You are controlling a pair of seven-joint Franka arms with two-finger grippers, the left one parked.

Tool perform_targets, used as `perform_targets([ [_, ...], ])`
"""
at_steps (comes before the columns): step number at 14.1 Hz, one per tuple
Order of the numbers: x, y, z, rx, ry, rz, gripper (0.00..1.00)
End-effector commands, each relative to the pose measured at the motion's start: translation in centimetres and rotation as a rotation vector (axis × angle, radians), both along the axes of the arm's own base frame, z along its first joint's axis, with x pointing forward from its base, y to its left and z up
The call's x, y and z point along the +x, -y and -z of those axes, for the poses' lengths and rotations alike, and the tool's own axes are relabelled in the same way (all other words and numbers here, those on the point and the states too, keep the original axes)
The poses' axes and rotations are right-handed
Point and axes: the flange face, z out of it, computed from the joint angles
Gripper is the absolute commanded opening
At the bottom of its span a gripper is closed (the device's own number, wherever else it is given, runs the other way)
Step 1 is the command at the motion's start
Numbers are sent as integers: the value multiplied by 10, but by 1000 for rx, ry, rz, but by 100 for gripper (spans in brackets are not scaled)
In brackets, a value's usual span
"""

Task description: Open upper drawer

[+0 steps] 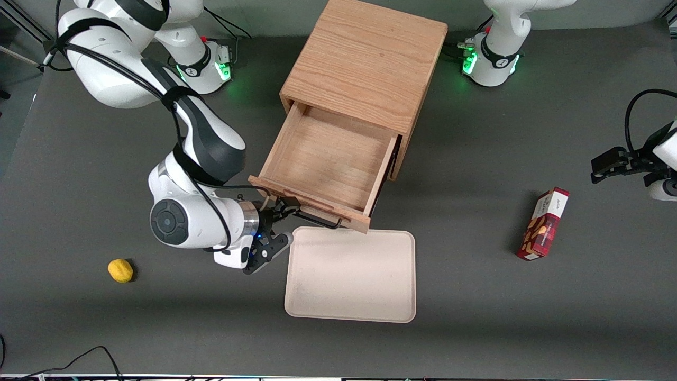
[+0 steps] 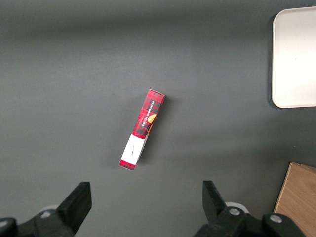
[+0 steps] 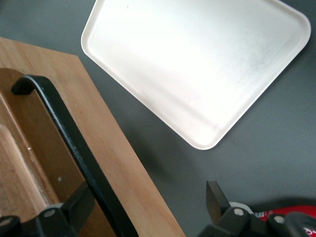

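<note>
The upper drawer (image 1: 328,159) of the oak cabinet (image 1: 365,58) stands pulled far out and shows a bare wooden floor inside. Its thin black bar handle (image 1: 317,219) runs along the drawer front nearest the front camera. My right gripper (image 1: 283,207) is at the end of that handle toward the working arm's end of the table. In the right wrist view the handle (image 3: 64,133) passes between the spread fingers of the gripper (image 3: 146,200), close against one finger (image 3: 76,207). The fingers are open and clamp nothing. The bottom drawer is hidden under the open one.
A cream tray (image 1: 351,275) lies flat just in front of the open drawer, nearer the front camera. A small yellow fruit (image 1: 120,270) sits toward the working arm's end. A red box (image 1: 543,224) lies toward the parked arm's end.
</note>
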Motion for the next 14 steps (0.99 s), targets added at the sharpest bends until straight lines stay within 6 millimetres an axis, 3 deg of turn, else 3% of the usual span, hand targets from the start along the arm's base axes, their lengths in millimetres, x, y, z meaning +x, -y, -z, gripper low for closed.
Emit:
perform_targets([
  [1, 14, 0, -2, 32, 23, 1, 100],
  [6, 15, 1, -7, 38, 26, 2, 100],
  [7, 12, 0, -19, 38, 36, -1, 100],
  [9, 2, -1, -66, 35, 82, -13, 100],
  [12, -22, 5, -161, 24, 208, -11, 100],
  [13, -36, 8, -197, 14, 260, -4, 100],
  [14, -51, 11, -217, -10, 262, 14, 100],
])
